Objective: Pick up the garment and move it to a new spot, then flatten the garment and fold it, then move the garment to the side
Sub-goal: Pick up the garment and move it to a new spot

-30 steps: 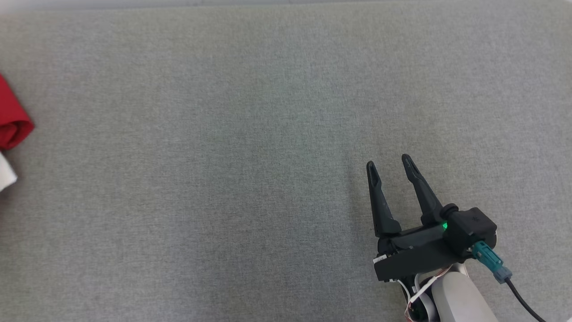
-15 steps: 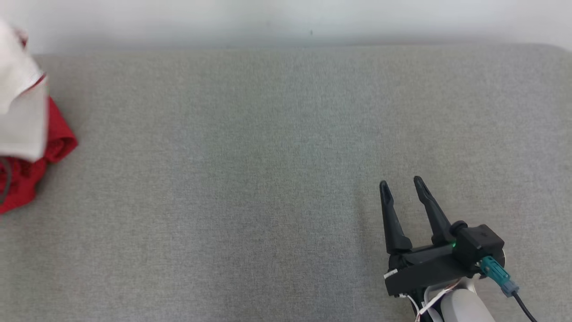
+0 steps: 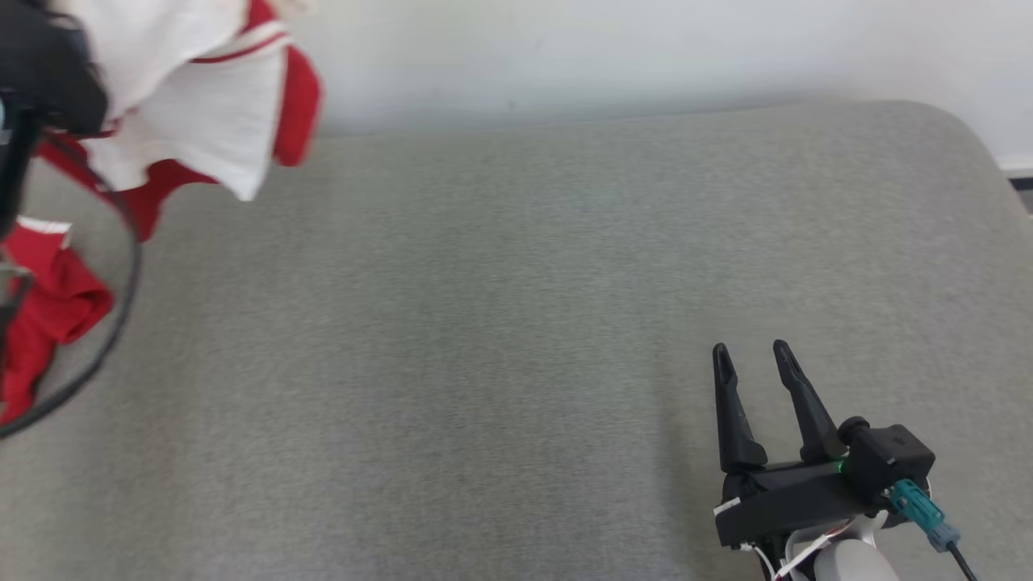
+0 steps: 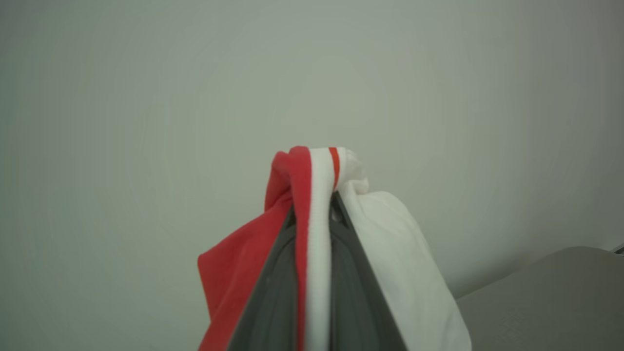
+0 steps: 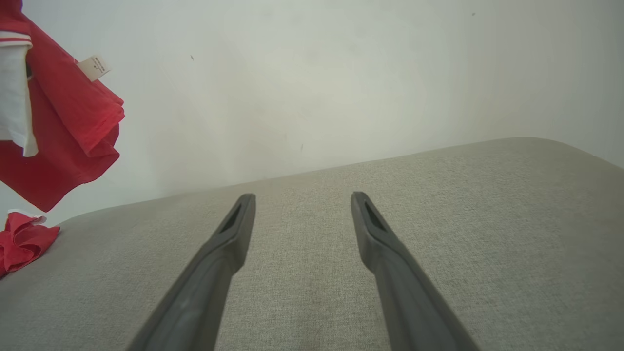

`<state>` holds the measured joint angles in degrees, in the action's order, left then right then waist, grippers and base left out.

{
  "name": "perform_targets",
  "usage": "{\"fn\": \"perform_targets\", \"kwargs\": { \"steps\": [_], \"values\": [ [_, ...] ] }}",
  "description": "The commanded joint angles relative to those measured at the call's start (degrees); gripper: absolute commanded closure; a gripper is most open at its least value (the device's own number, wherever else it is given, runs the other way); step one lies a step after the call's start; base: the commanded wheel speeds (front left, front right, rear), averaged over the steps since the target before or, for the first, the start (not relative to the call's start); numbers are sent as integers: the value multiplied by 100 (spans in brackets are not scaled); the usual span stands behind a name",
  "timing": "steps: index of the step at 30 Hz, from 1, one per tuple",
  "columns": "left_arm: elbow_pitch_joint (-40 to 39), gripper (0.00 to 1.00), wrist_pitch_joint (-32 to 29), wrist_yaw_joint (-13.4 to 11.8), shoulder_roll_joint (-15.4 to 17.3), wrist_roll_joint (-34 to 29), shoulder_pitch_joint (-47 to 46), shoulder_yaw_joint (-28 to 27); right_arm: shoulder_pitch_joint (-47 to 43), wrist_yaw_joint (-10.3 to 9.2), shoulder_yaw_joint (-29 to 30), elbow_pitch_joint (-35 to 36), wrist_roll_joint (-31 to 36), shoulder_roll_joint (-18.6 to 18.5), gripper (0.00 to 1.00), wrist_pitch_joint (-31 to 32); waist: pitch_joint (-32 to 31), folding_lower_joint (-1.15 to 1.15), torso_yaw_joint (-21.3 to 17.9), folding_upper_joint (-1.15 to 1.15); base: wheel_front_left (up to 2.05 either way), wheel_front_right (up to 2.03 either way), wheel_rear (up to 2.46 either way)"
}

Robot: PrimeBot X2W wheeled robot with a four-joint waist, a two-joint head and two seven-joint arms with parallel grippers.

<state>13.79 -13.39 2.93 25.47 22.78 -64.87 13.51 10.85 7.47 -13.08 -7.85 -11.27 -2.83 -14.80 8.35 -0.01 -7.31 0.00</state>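
Red/white garment up at far left, right gripper idle near right.

Garment (image 3: 194, 105) hangs bunched at top-left corner, white panel w/ red trim in front of the pale wall (image 3: 646, 48); more red cloth lower down at left edge, can't tell if it touches the grey pad (image 3: 484, 323). Dark blurred shape (image 3: 48, 73) overlaps garment's left side; thin black cable (image 3: 135, 270) loops down from it. Right gripper (image 3: 752, 349) low over pad at near right, fingers apart, nothing btwn them, well apart from garment. Teal connector (image 3: 920, 504) on its wrist.
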Motion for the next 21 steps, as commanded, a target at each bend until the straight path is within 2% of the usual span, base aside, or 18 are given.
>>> {"fn": "perform_targets", "kwargs": {
  "steps": [1,8,12,16,21],
  "values": [
    [-109,100,-39,-10,-63,53,-86,47,-79,4,14,9,-57,-9,0,-35,-29,1,-232,0,0,0,0],
    [-620,100,-324,13,-566,142,-242,484,-95,4,5,-69,-193,-9,0,-42,-48,1,-757,0,0,0,0],
    [-848,100,-393,-34,-1006,297,-224,687,-104,4,-4,-63,-267,-10,0,-35,-57,1,-1107,0,0,0,0],
    [-1048,100,-405,-100,-1269,496,11,813,-94,4,5,-33,-298,-7,0,-36,-28,1,-1264,0,0,0,0],
    [-1332,100,-245,-229,-1499,620,526,899,-118,4,63,-19,-248,-7,0,-37,42,1,-1264,0,0,0,0]
  ]
}}
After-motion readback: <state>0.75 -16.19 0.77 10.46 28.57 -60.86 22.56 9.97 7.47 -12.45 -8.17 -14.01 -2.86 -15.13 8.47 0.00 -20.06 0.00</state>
